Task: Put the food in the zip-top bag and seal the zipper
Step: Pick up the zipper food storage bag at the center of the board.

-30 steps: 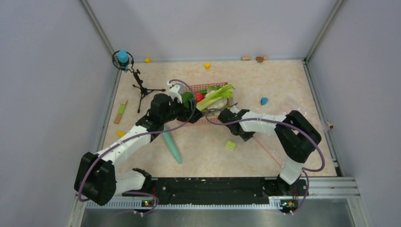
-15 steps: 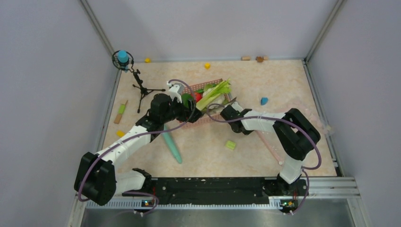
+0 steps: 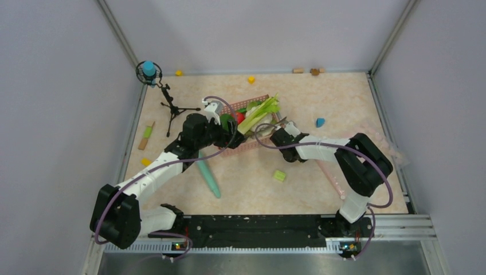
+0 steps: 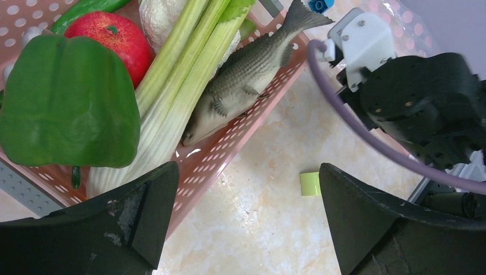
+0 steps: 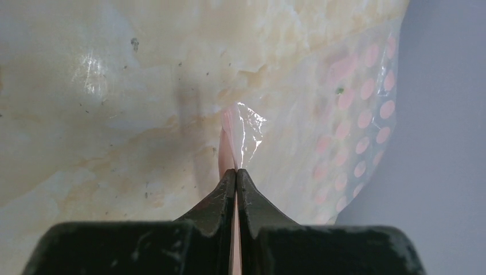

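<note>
Zip-top bag (image 5: 355, 132): clear film with pink dots, lying on the desk (image 4: 258, 229) beside the right wall. The right wrist view cuts it off, so its full outline and whether the mouth is open cannot be told. From the top view a faint sheen shows near the desk's right edge, and the pinkish zipper strip on the desk below the right arm.
Zipper (image 5: 228, 143): a thin pinkish strip running up out of the fingertips, with a crumpled flap of clear film beside it. Its far end fades into the glare.
Right claw (image 5: 236, 175): fingers pressed together, pinching the zipper strip at the bag's edge. From above, the arm's own wrist hides the grip.
Food: all in the pink basket (image 4: 229, 149), well apart from the bag.
Celery stalk (image 4: 172, 86): lies diagonally across the basket, its leafy end cut off at the top of the left wrist view.
Tomato (image 4: 112, 37): beside the stalk, partly behind a green pepper (image 4: 69, 100).
Cauliflower (image 4: 157, 17): mostly hidden behind the stalk.
Fish (image 4: 246, 69): against the basket's near wall, touching the stalk.
Left claw (image 4: 246, 195): fingers spread wide, gripping nothing, hovering over the basket's near corner.
Yellow-green block (image 4: 310, 183): on the desk between the two arms, half hidden by a left finger.
Teal stick (image 3: 209, 177): on the desk, its upper end under the left arm.
</note>
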You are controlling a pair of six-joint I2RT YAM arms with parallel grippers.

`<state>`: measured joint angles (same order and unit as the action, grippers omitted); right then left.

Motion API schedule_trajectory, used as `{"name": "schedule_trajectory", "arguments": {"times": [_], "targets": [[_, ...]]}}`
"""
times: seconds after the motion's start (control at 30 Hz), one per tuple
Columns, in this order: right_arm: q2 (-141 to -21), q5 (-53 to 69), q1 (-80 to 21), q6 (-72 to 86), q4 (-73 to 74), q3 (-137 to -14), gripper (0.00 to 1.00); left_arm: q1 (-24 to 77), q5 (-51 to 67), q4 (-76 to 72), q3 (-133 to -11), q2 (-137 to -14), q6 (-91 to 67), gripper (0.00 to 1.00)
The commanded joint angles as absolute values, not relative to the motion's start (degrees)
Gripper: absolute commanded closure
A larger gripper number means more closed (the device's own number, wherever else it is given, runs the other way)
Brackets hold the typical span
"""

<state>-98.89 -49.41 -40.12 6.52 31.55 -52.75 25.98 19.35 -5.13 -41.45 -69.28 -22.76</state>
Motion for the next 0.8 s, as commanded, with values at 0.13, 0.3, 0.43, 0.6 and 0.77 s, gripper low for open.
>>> {"name": "schedule_trajectory", "arguments": {"times": [0.13,0.3,0.43,0.6,0.77], "targets": [[-84.5,-42.1,-44.5,12.0,28.1,-53.4,1.0,26.2,20.3,-6.7,-41.6,-67.4,-22.7,0.03],[-77.8,-31.2,-45.0,15.1,24.9,-53.8,1.0,26.3,24.8,-8.4,-40.9,-66.4,-22.6,0.03],[-72.2,-22.7,-45.1,17.4,20.7,-53.3,1.0,27.8,29.2,-11.4,-39.5,-64.7,-22.7,0.03],[-67.3,-16.7,-45.0,18.6,14.9,-52.5,1.0,31.3,33.3,-17.6,-37.4,-64.9,-26.1,0.03],[-65.3,-14.2,-45.0,19.1,13.2,-52.4,1.0,38.1,32.7,-20.8,-38.2,-67.7,-27.7,0.03]]}}
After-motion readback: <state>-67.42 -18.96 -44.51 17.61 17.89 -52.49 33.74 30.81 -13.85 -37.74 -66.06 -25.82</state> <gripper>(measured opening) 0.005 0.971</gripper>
